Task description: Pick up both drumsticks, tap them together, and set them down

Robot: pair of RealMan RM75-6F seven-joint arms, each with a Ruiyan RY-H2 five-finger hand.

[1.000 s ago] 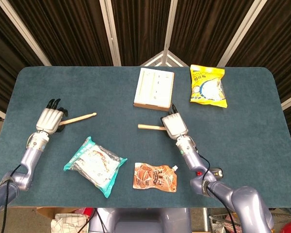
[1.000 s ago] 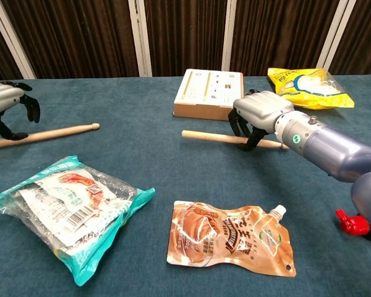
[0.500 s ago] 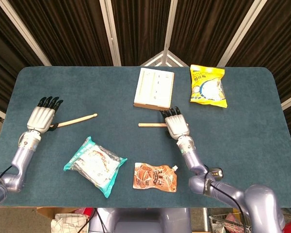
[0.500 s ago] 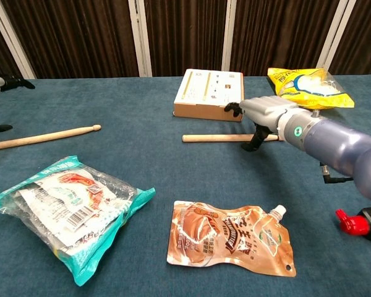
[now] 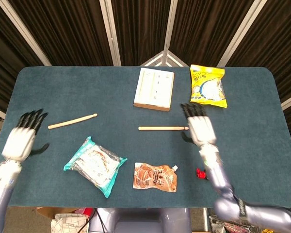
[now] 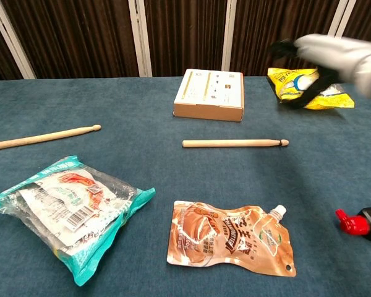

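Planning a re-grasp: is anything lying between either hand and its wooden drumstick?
Nothing visible: bare blue tabletop separates the open left hand from the left wooden drumstick, and the open right hand from the right wooden drumstick.

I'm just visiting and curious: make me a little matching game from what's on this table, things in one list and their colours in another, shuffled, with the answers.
Things:
1. drumstick near the right hand
2. snack bag at the far right
3. packet at the front left
4. spouted pouch at the front

Colours:
A. orange-brown
B. pale wood
C. yellow
D. clear with teal edges

Pairs: 1-B, 2-C, 3-D, 4-A
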